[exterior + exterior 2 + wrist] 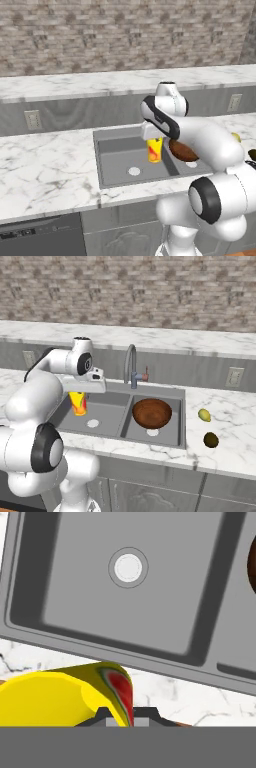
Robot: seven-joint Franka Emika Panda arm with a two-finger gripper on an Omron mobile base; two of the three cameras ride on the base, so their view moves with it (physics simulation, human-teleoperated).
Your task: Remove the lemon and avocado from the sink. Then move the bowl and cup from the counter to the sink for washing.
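Observation:
My gripper point(153, 140) is shut on the rim of the yellow cup point(154, 151), which hangs over the left basin of the grey sink point(115, 165). From the other side the cup point(78, 403) shows under the gripper point(79, 393). In the hand view the cup point(55, 697) with its red patch lies close at the bottom, and the basin's white drain point(128, 567) lies beyond it. The reddish-brown bowl point(151, 412) sits in the right basin. The lemon point(204, 415) and the dark avocado point(211, 439) lie on the counter right of the sink point(180, 421).
A curved metal faucet point(131, 367) stands behind the divider between the basins. Marble counter point(45, 165) stretches left of the sink, with a raised ledge and brick wall behind. Wall outlets point(32, 120) sit on the grey backsplash. A dishwasher front point(40, 237) is below left.

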